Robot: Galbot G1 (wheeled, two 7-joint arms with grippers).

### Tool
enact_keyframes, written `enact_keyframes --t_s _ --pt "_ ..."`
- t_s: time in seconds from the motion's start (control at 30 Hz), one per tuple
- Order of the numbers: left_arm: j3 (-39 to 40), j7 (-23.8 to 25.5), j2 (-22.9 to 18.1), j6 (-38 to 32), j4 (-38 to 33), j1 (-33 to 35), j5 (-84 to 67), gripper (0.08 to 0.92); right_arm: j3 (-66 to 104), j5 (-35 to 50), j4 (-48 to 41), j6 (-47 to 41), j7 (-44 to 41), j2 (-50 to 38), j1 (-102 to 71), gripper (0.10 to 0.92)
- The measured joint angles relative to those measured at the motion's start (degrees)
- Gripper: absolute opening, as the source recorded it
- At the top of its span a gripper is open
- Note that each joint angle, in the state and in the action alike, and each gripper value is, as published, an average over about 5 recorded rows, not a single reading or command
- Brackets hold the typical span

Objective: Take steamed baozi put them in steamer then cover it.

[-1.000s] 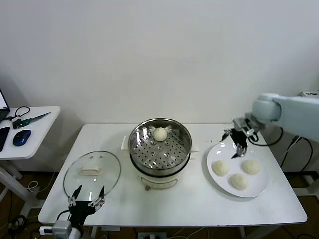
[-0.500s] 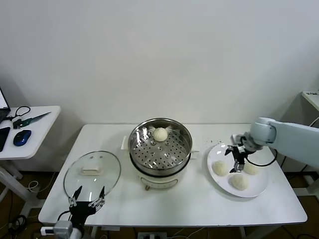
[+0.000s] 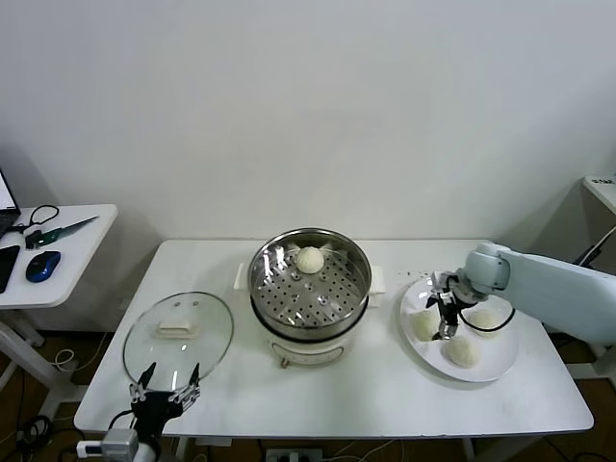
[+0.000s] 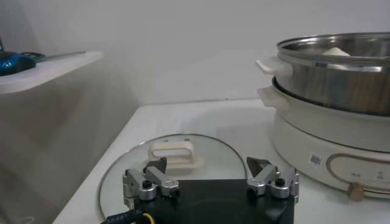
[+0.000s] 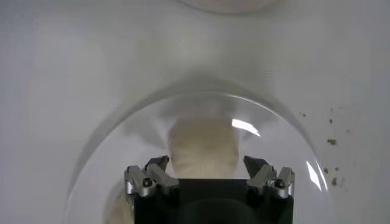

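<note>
Lighting: even, bright and diffuse from overhead, with soft faint shadows beneath the steamer (image 3: 309, 289) and along the rim of the plate (image 3: 500, 366); specular highlights on the steamer's steel wall and pale reflections across the glass cover (image 3: 178, 334). Left wrist view: dimmer and greyish, with the far shelf and wall soft in focus and the nearest black gripper body dark. Right wrist view: a bright glare streak on the plate's glazed surface, a soft shadow around the bun (image 5: 204, 146), and overall soft focus.

Both arms end in a black hand (image 5: 207, 167) with silver, screw-studded fingers (the right arm's (image 3: 549, 289) casing is pale grey-white).
</note>
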Motion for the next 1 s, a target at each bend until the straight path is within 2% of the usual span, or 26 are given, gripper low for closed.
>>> enact_keyframes --t_s 0.13,0.23,0.6,1.0 --pt "0.0 0.0 0.0 0.1 0.0 0.0 0.0 0.823 0.4 0.0 -0.2 -0.1 -0.2 0.2 -0.4 0.695" --pt "0.0 -0.1 0.0 0.1 -0.2 0.1 0.0 0.823 0.2 0.4 0.1 -0.1 -0.6 -0.1 0.1 0.662" --pt "0.6 -0.1 0.3 0.4 -0.6 -0.1 0.2 0.823 -9.1 7.3 2.9 1.3 -3.9 0.7 14.8 0.653" --pt "1.2 -0.1 1.0 0.3 -1.1 -0.5 0.1 0.823 -17.9 25.5 10.0 -0.9 -5.3 10.8 39.4 0.653"
